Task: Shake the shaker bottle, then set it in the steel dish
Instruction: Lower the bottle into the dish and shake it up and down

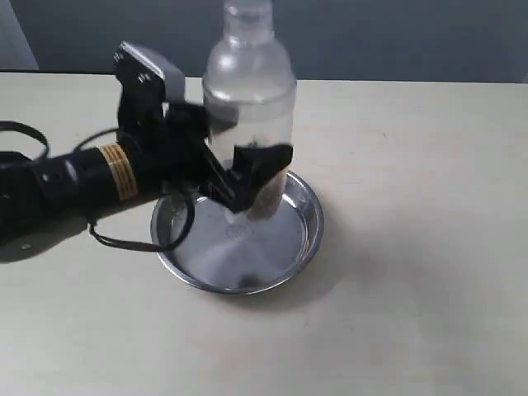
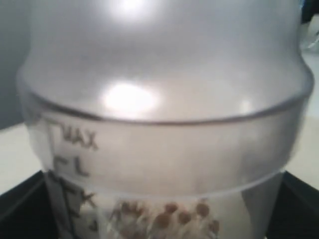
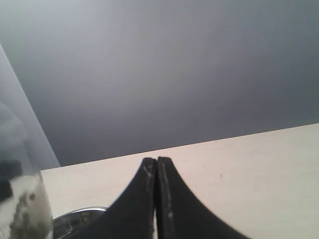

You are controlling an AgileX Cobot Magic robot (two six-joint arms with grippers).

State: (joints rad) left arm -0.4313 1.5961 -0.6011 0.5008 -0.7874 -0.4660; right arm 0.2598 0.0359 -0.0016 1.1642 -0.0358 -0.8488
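The shaker bottle (image 1: 252,91) is upright, clear with a frosted dome and a small cap, and has brown pellets (image 2: 169,219) at its bottom. My left gripper (image 1: 252,177) is shut on its lower body, one black finger (image 1: 264,161) across the front. The bottle's base is over the far part of the steel dish (image 1: 309,239); I cannot tell whether it touches. The bottle (image 2: 164,124) fills the left wrist view. My right gripper (image 3: 156,160) is shut on nothing, out of the exterior view, and sees the bottle (image 3: 20,199) and the dish rim (image 3: 75,216).
The beige table (image 1: 429,247) stretches to the right of the dish. A black cable (image 1: 124,241) from the left arm loops beside the dish's left rim. A dark wall (image 1: 396,33) stands behind the table's far edge.
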